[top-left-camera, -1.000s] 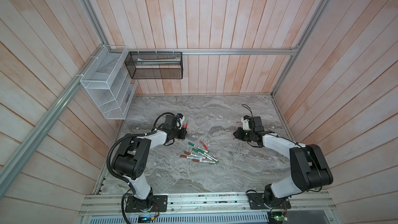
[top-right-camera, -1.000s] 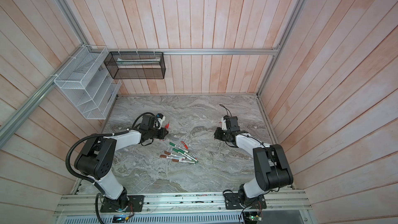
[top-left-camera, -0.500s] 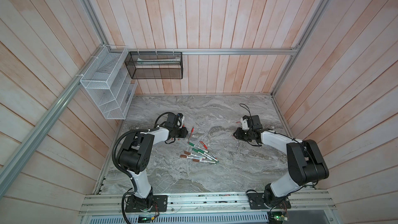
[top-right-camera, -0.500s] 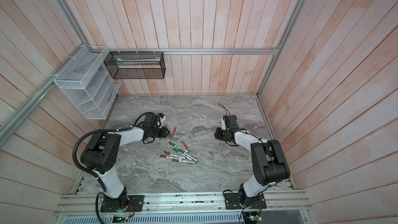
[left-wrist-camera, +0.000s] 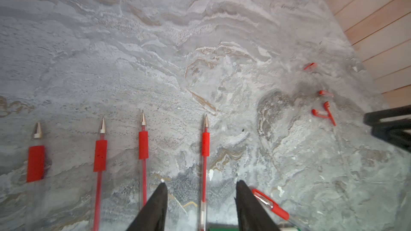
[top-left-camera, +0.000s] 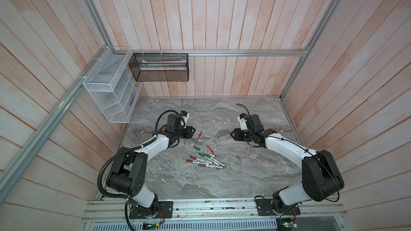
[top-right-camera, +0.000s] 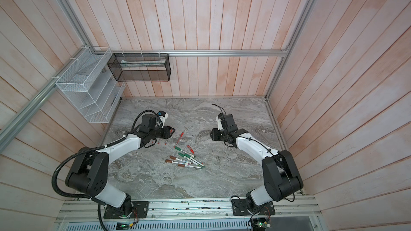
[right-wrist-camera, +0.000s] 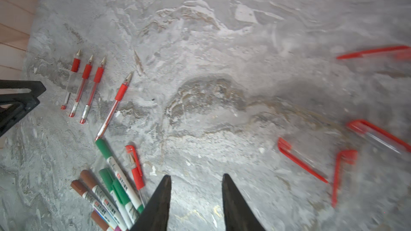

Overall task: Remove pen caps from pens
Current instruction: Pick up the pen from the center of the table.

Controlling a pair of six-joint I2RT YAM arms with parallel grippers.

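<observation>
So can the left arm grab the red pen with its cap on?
Probably yes: the open left gripper hovers behind and left of the capped red pen, and nothing covers it.

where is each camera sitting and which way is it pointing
Both top views: high overhead, looking down at the table; left arm and right arm show whole.
Left wrist: behind the left pincer, looking across the uncapped red pens; its fingers show.
Right wrist: behind the right pincer, facing the markers; its fingers show.
Shared: both wrist views see those pens.
</observation>
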